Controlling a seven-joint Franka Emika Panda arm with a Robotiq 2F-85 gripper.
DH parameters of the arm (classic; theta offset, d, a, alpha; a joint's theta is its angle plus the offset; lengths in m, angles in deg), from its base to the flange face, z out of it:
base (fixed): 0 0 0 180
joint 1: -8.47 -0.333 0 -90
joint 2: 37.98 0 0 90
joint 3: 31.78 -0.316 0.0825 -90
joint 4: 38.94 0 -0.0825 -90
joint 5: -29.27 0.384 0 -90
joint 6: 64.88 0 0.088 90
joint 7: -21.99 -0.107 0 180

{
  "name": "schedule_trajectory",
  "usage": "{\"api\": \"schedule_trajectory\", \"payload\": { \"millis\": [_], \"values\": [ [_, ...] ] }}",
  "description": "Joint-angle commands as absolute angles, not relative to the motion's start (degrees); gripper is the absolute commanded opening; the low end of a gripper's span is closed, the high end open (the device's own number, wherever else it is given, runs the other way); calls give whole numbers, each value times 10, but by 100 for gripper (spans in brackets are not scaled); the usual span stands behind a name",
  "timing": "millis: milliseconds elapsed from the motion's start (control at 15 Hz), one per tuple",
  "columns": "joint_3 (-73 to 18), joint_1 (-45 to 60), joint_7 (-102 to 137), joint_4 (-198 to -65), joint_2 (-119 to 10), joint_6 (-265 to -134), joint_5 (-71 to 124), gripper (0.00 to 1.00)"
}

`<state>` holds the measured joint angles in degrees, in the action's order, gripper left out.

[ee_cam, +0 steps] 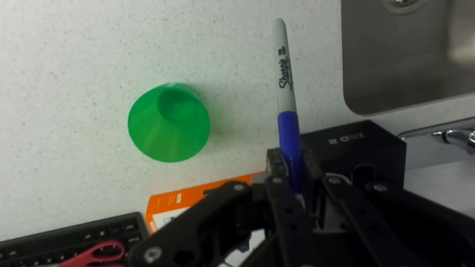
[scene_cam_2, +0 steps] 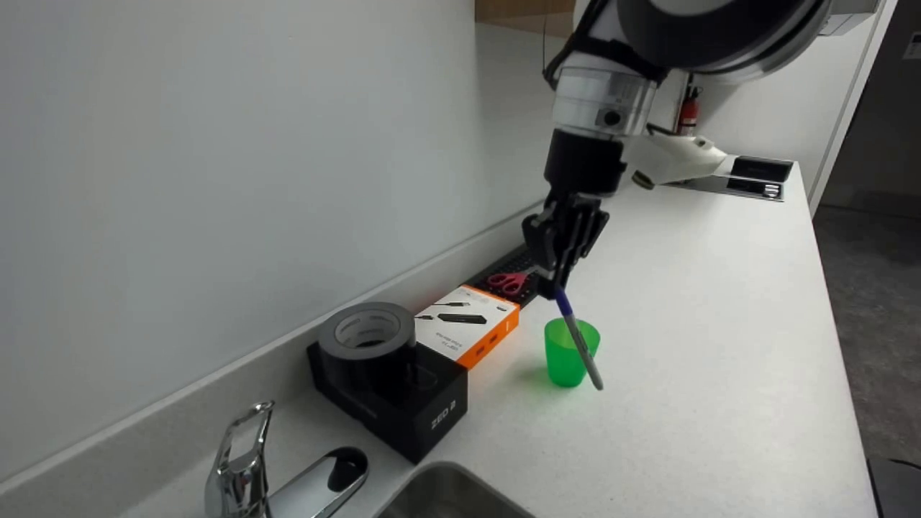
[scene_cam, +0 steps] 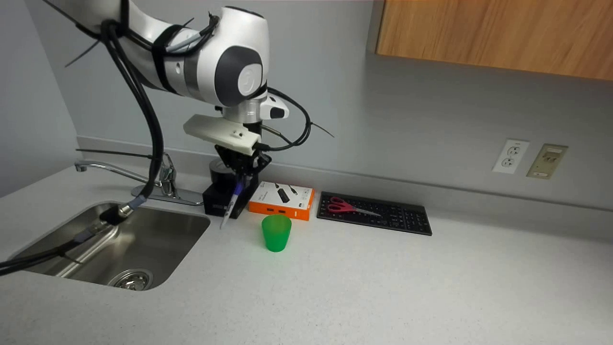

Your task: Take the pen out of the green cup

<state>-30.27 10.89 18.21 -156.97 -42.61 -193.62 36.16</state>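
The pen is a Sharpie with a grey barrel and a blue cap; it shows in both exterior views and in the wrist view. My gripper is shut on the blue cap end, and the pen hangs tilted, grey end down. The green cup stands upright on the counter, apart from the pen. In the wrist view the cup is left of the pen and nothing shows inside it. The pen passes in front of the cup in an exterior view.
A black box with a tape roll on top stands beside the sink and faucet. An orange-and-white box and a keyboard with red scissors lie along the wall.
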Motion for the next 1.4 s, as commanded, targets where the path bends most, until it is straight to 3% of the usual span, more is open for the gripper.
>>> {"api": "schedule_trajectory", "payload": {
  "millis": [0,667,733,867,1333],
  "values": [
    [-306,104,194,-1567,-474,-1943,357,4],
    [-303,103,193,-1535,-580,-1972,317,4],
    [-304,103,194,-1533,-583,-1974,318,39],
    [-303,103,192,-1529,-586,-1980,316,46],
    [-303,103,193,-1524,-589,-1998,313,99]
  ]
}}
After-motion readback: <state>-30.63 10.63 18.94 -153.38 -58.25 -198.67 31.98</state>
